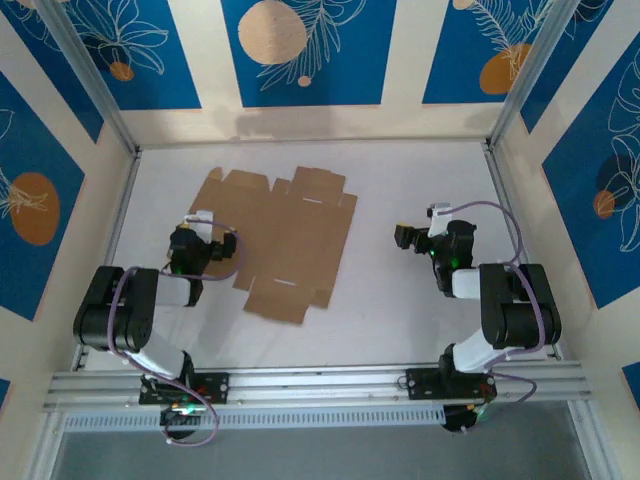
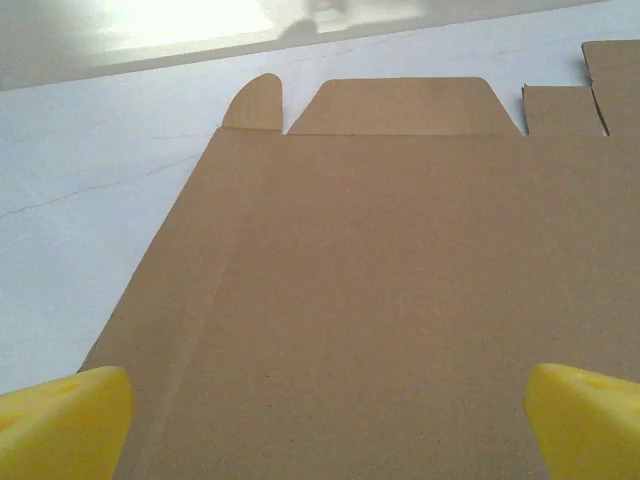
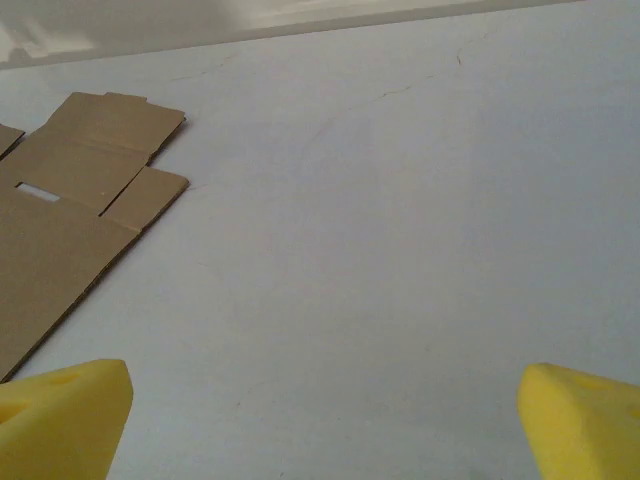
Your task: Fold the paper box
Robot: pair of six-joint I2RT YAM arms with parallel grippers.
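The paper box (image 1: 290,230) lies flat and unfolded on the white table, a brown cardboard sheet with flaps and slits, left of centre. My left gripper (image 1: 222,250) hovers over the sheet's left part, open. In the left wrist view its yellow fingertips (image 2: 60,420) stand wide apart above the paper box (image 2: 380,280), and nothing is between them. My right gripper (image 1: 405,238) is open to the right of the sheet, apart from it. Bare table lies between its yellow fingertips (image 3: 60,415), with the paper box (image 3: 60,230) showing at the left edge.
The white table (image 1: 420,320) is walled in by blue-patterned panels at the back and both sides. Metal frame posts (image 1: 520,90) rise at the back corners. An aluminium rail (image 1: 320,385) with both arm bases runs along the near edge.
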